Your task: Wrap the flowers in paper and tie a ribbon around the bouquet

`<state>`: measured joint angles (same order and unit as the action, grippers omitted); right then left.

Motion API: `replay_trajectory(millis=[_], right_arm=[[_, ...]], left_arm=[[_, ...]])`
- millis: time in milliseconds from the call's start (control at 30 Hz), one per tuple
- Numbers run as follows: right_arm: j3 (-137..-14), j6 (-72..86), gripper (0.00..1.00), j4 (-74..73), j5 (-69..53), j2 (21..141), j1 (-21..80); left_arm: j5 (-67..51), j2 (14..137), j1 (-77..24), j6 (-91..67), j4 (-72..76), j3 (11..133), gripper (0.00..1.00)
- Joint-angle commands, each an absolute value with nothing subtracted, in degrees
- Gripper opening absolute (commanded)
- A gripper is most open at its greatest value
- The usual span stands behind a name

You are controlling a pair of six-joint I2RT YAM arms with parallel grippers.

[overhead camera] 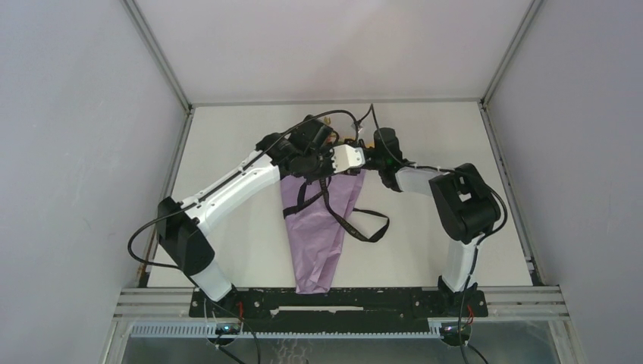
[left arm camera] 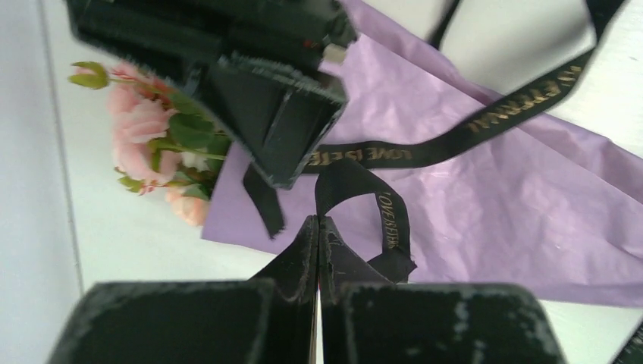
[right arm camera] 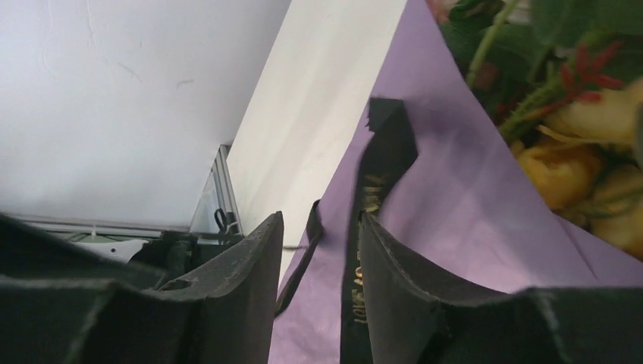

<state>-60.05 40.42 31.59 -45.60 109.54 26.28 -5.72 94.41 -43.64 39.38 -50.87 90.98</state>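
Two dark fingers of the right gripper (right arm camera: 320,227) fill the bottom of the right wrist view, standing apart with a clear gap. One strand of the ribbon (right arm camera: 387,152) runs up along the inner face of the right-hand finger, unclamped, and its cut end lies flat on the lilac paper (right arm camera: 462,205). A thinner strand crosses the gap. Yellow blossoms and green stems of the flowers (right arm camera: 576,152) show at the right edge, inside the paper.

Left wrist view: the left gripper (left arm camera: 317,227) at bottom centre has its jaws pressed together, and a lettered loop of ribbon rises from their tips, seemingly pinched there. The right gripper hangs at upper centre, over the paper's edge. Pink blossoms stick out at the left.

Top view: both grippers meet in the upper middle, over the wide end of the bouquet (overhead camera: 315,246), whose point reaches the lower centre of the table (overhead camera: 227,235). Ribbon crosses the cone and loops out to its right. The jaws cannot be made out from here.
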Motion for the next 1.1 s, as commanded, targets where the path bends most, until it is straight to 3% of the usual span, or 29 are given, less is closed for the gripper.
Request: replay_trajectory(millis=[0, 233, 500, 667, 767, 1067], right_arm=[[-60.27, 41.20, 0.50, 23.98, -48.49, 104.16, 24.46], [-57.64, 44.22, 0.56, 26.32, -49.99, 102.64, 21.85], [-43.45, 43.79, 0.46, 34.47, -47.82, 92.85, 14.97], [-37.88, 44.98, 0.55, 49.74, -45.41, 90.38, 20.08], [-37.90, 45.99, 0.67, 55.94, -41.09, 91.99, 22.91], [-43.10, 48.69, 0.66, 61.32, -38.75, 99.97, 26.16]], left_arm=[[-1.37, 94.97, -43.44, 41.32, -42.76, 93.35, 0.00], [-1.20, 99.16, -43.87, 45.14, -43.24, 97.93, 0.00], [-4.15, 98.28, -43.88, 44.06, -43.37, 95.53, 0.00], [-5.19, 99.35, -43.86, 42.87, -43.48, 95.53, 0.00], [-5.52, 99.49, -43.90, 42.63, -43.83, 95.53, 0.00], [-6.88, 99.29, -43.86, 41.19, -44.23, 95.10, 0.00]])
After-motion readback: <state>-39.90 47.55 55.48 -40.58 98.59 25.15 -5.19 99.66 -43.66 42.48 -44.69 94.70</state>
